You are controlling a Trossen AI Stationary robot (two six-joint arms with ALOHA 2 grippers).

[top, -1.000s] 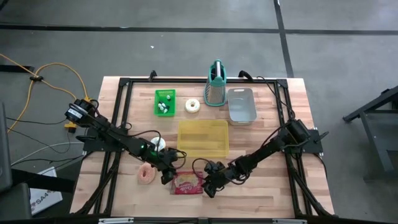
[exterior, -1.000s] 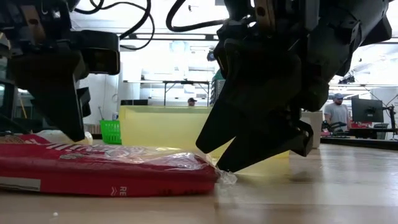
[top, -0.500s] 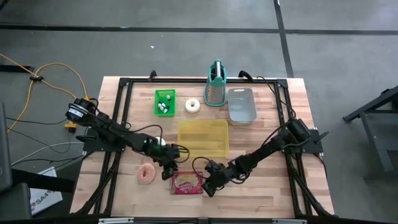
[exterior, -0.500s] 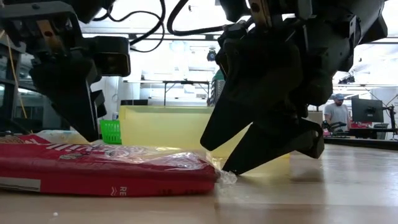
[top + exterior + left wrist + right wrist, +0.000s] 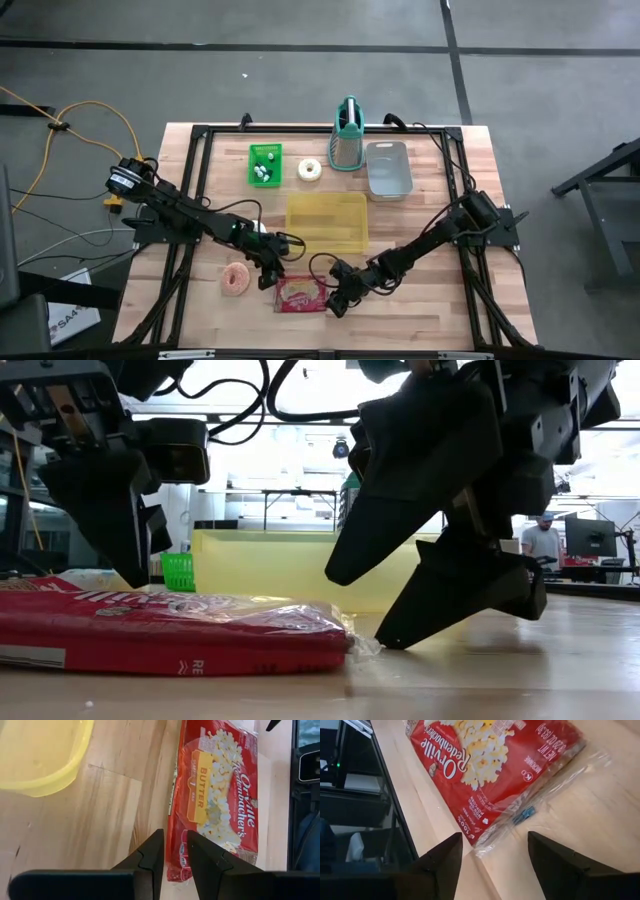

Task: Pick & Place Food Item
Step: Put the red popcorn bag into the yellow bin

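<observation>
Right pincer (image 5: 395, 610) wider; popcorn packet (image 5: 170, 632) cropped.

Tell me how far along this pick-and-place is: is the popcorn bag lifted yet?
Nothing placed yet: the popcorn bag lies flat on the table, outside the empty yellow bin. In hand: the right gripper stands open at the bag's clear edge; the left gripper hangs nearly shut beside it. Left: grasp, lift, place.

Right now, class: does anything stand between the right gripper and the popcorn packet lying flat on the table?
Nothing visible does. The right gripper is open, just off the popcorn packet at its clear plastic end, with only bare table between its fingers and the wrapper.
</observation>
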